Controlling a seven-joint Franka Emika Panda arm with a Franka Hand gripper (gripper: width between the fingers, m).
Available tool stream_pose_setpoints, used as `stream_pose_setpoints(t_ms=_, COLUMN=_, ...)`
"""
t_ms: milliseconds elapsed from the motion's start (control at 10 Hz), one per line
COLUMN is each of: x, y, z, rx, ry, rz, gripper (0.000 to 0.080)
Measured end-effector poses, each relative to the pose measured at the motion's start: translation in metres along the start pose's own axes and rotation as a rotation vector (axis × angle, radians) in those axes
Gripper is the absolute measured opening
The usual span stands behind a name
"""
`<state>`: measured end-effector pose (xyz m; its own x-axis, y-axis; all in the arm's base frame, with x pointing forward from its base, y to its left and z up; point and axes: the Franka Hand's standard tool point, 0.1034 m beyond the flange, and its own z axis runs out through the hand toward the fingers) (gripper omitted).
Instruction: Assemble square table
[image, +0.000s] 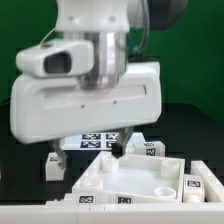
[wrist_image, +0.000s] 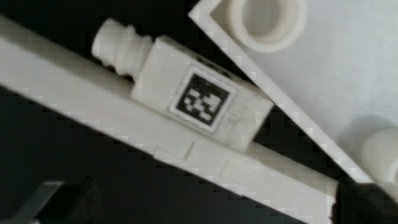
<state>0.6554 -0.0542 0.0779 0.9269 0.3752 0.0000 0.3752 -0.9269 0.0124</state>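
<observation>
Square table top (image: 125, 183), a white slab with raised rim and round corner socket, lies flat in front, with tag-marked legs (image: 57, 165) just beside it. The gripper (wrist_image: 205, 197) hangs above, jaws wide apart and holding nothing. The marker board (image: 95, 141) is behind.

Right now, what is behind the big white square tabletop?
Behind the tabletop lie small tagged legs and the marker board. The robot's white arm covers whatever lies farther back.

No legible text (only marker tags (wrist_image: 205, 98))
</observation>
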Motion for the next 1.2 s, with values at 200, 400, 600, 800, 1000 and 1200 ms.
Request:
stream_pose_setpoints(t_ms=200, x=-0.003, y=0.02, z=0.01, rx=0.001, ry=0.009, rz=-0.034, gripper=0.0649)
stream_pose_setpoints(t_ms=400, x=-0.002, y=0.018, z=0.011, rx=0.002, ry=0.008, rz=-0.023, gripper=0.0649)
stream_pose_setpoints(t_ms=600, x=-0.003, y=0.019, z=0.012, rx=0.002, ry=0.006, rz=-0.022, gripper=0.0649)
stream_pose_setpoints(t_ms=800, x=-0.01, y=0.02, z=0.026, rx=-0.007, ry=0.028, rz=0.117, gripper=0.0649)
stream_pose_setpoints(t_ms=1000, x=-0.014, y=0.023, z=0.03, rx=-0.001, ry=0.025, rz=0.13, gripper=0.0649)
stream_pose_setpoints(t_ms=1200, x=-0.013, y=0.022, z=0.03, rx=0.0, ry=0.024, rz=0.127, gripper=0.0649)
